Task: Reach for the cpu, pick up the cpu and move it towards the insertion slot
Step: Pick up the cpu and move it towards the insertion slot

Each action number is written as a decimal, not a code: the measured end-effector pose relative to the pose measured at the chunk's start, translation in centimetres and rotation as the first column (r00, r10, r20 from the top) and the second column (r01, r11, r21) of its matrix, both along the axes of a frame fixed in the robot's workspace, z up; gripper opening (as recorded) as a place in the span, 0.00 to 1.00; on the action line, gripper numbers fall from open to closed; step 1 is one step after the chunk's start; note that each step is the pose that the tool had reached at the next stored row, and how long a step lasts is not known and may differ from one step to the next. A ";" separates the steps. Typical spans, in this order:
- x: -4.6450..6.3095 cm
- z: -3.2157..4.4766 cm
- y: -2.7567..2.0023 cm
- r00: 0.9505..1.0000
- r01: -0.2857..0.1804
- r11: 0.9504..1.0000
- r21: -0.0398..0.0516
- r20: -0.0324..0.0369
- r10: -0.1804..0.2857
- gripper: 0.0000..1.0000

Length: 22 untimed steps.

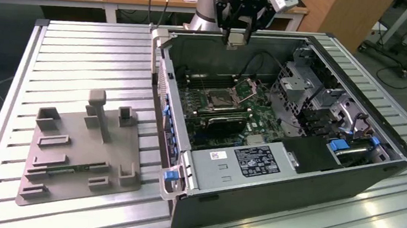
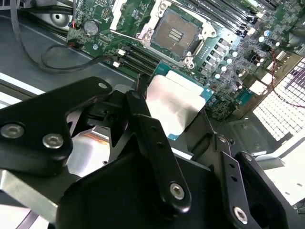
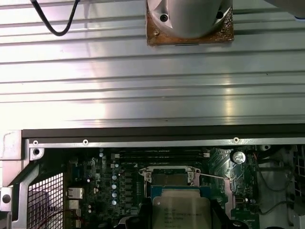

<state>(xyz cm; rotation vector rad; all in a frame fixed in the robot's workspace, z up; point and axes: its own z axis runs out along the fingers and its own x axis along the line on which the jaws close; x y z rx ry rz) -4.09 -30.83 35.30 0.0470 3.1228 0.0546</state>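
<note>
Cpu (image 2: pixel 177 102) sits pinched flat between the black fingers (image 2: pixel 147 138) of the claw (image 1: pixel 236 38). The claw is closed on it and holds it up in the air, above the open computer case (image 1: pixel 374 179) on the metal tabletop (image 1: pixel 83 59). Down inside the case lies the green board (image 2: pixel 228 47). The slot (image 1: pixel 218 98) on that board is open, with its metal lid (image 1: pixel 249 89) tipped up. The grey tray (image 1: pixel 82 153) lies close beside the case, on the exterior view's left.
</note>
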 end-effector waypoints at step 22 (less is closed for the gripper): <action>-0.4 0.02 0.01 1.000 0.000 1.000 0.000 -0.001 0.000 0.55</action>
